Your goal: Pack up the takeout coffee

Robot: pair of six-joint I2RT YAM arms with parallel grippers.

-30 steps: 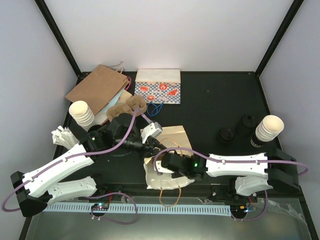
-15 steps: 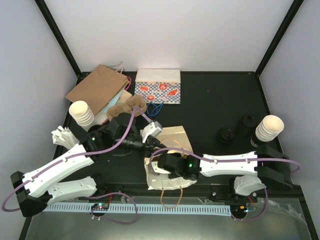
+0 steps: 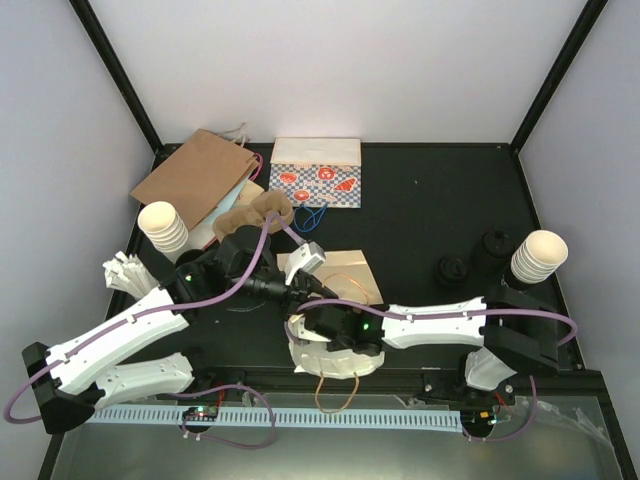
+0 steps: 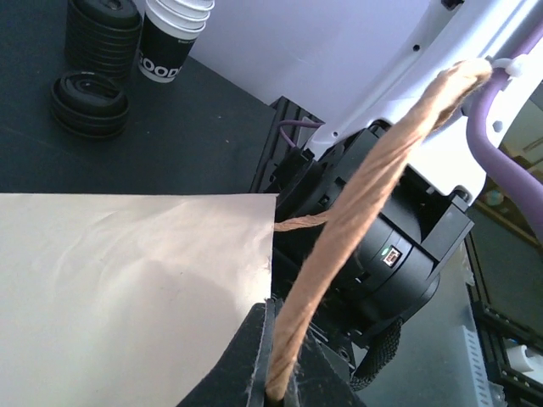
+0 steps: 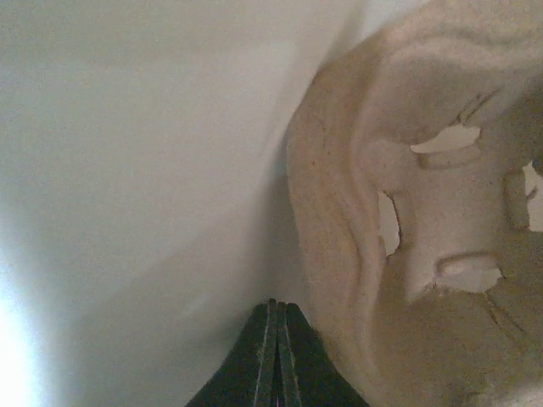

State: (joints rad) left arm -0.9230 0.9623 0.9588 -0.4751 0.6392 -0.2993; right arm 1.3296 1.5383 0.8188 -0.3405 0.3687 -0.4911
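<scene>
Bare black tabletop (image 3: pixel 430 210) lies open between the checked paper box (image 3: pixel 316 172) at the back and the stacked black plastic lids (image 3: pixel 452 270) at right; a moulded pulp carrier (image 5: pixel 424 212) crowds the inside of the cream paper bag (image 3: pixel 350 272).

Left hand (image 4: pixel 273 377) pinched closed, right hand (image 5: pixel 277 356) closed, both arms stretched inward, wrists close together

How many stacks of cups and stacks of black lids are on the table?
Cup stacks: 2, left cup stack and right cup stack
Black lid stacks: 2, left lid stack and right lid stack
Total: 4
</scene>
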